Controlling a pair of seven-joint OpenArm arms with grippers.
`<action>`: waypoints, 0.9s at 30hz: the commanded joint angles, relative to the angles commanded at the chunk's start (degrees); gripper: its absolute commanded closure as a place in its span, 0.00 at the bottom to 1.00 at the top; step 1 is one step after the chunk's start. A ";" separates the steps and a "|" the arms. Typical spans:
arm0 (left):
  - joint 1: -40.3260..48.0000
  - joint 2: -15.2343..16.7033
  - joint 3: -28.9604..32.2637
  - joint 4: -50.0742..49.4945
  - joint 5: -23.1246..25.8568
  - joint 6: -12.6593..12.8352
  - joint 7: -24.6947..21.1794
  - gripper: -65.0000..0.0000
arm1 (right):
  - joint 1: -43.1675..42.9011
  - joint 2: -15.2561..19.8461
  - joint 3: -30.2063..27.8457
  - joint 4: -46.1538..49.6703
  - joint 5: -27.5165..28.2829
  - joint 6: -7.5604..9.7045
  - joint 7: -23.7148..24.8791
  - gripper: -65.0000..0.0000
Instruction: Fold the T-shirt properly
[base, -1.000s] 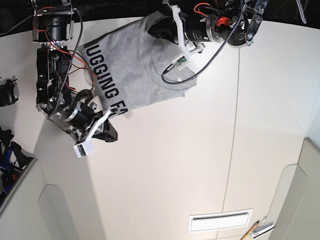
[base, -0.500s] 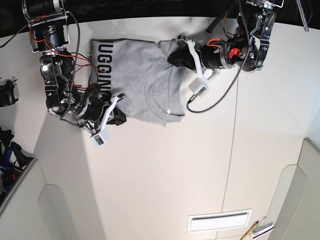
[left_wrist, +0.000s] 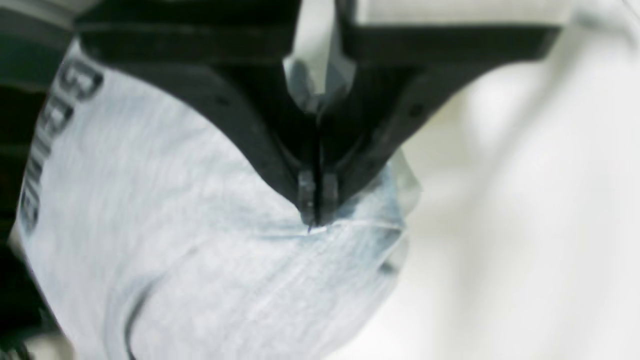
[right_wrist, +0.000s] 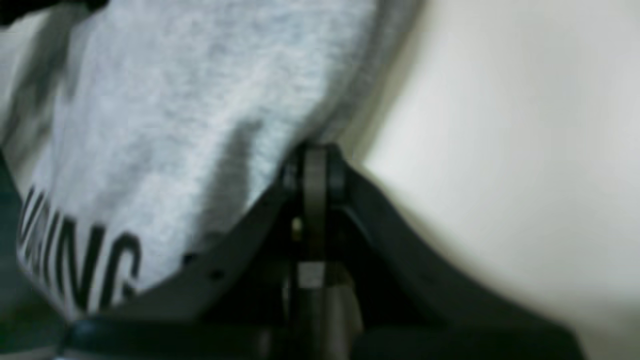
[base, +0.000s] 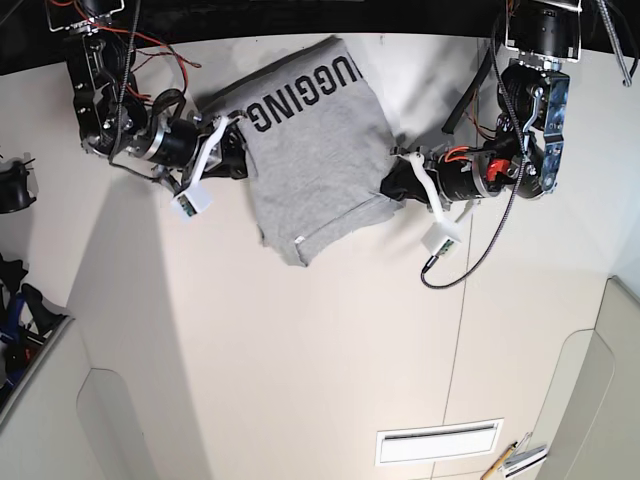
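1. Change noted: half a second ago the T-shirt (base: 312, 150) lay flatter on the table (base: 330, 350) with its lettering running along the edge near the right arm; now it has swung round, the black lettering (base: 305, 92) reading across its far end, and the cloth hangs stretched between the two grippers. Judgement: the garment is being lifted and re-oriented, its sides already folded in.

2. Left gripper (base: 392, 187): jaws pressed together on a pinch of grey fabric, the cloth spreading away just beyond the tips in the left wrist view (left_wrist: 316, 220). The arm reaches in low from the side, forearm roughly level, cable trailing beneath.

3. Right gripper (base: 238, 160): jaws closed tight, tips meeting at the shirt's hem edge in the right wrist view (right_wrist: 315, 165), lettering to one side of them. The arm is drawn back toward its base, wrist turned toward the shirt.

4. Location: the shirt spans directly between both grippers, its loose lower corner drooping below them toward the table.
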 joint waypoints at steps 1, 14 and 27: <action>-0.79 0.00 0.00 -0.17 0.02 0.00 0.00 1.00 | -1.11 -0.96 0.00 0.87 0.00 0.00 -0.02 1.00; -1.79 -7.96 -0.02 5.29 -11.32 0.00 3.48 1.00 | -3.06 -3.19 6.01 5.53 -2.14 0.00 -0.83 1.00; 17.81 -16.33 -11.80 17.75 -18.88 0.00 10.14 1.00 | -12.00 10.49 12.94 17.38 7.32 0.00 -9.46 1.00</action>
